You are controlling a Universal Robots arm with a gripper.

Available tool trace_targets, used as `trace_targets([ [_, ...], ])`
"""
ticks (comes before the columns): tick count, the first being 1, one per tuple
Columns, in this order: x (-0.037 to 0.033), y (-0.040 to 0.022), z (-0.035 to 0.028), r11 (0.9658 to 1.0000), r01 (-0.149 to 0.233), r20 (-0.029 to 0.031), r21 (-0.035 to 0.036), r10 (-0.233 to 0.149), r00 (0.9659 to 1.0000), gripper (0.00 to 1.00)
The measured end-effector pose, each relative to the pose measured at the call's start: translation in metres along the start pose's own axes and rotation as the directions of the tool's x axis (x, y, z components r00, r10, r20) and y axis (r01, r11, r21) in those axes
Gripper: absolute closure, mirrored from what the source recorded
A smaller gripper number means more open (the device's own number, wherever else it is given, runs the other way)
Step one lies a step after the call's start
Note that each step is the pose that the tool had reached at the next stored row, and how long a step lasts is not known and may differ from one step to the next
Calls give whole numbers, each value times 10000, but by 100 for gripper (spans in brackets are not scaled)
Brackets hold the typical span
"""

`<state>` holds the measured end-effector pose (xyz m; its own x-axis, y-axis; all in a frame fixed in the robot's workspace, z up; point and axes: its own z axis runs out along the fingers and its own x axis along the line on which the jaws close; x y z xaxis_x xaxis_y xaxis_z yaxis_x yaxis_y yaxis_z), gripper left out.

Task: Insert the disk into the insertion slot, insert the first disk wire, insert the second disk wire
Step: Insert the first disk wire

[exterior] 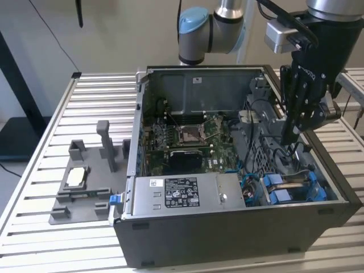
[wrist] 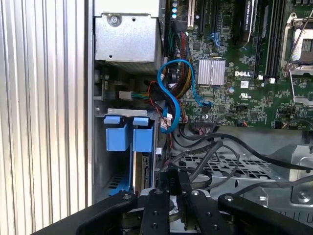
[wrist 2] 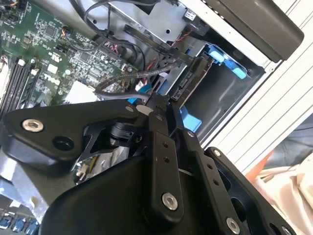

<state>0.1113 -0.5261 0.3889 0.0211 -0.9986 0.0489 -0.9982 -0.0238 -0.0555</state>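
The pincer (exterior: 290, 135) is seen reaching down into the open computer case (exterior: 227, 239), at the corner on the exterior view's right where the insertion slot (exterior: 296, 196) is mounted. The disk (wrist: 143, 171) is found inside that slot, stood on edge in its blue carrier. Two blue tabs (wrist: 131, 132) show at the mouth of the grey cage in the first wrist view.

In the second wrist view the disk (wrist 2: 194, 78) is shown with its connector edge turned toward the pincer (wrist 2: 155, 100), and the grey wall of the insertion slot (wrist 2: 222, 98) is seen beyond it. The disk is in.

The fingers of the pincer (wrist: 172, 190) are drawn nearly together, and a small black connector (wrist: 168, 177) is gripped between them, with dark wires (wrist: 205, 152) trailing from it across the perforated metal. The connector is held just beside the disk's edge; whether it is touching the disk's socket cannot be told. A grey braided wire (wrist 2: 122, 81) is seen passing near the fingertips, and a blue cable (wrist: 171, 98) is looped above the bay.

Elsewhere in the case, the motherboard (exterior: 187, 142) lies flat in the middle and the power-supply box (exterior: 182, 193) is set along the near wall. Outside, a grey fixture (exterior: 85, 190) is stood on the slatted surface (exterior: 96, 96), well apart from the pincer.
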Motion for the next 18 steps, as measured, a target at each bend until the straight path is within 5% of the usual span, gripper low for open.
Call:
trace_targets([
  [18, 73, -52, 54, 9999, 8, -29, -117, -8, 10000, 81],
])
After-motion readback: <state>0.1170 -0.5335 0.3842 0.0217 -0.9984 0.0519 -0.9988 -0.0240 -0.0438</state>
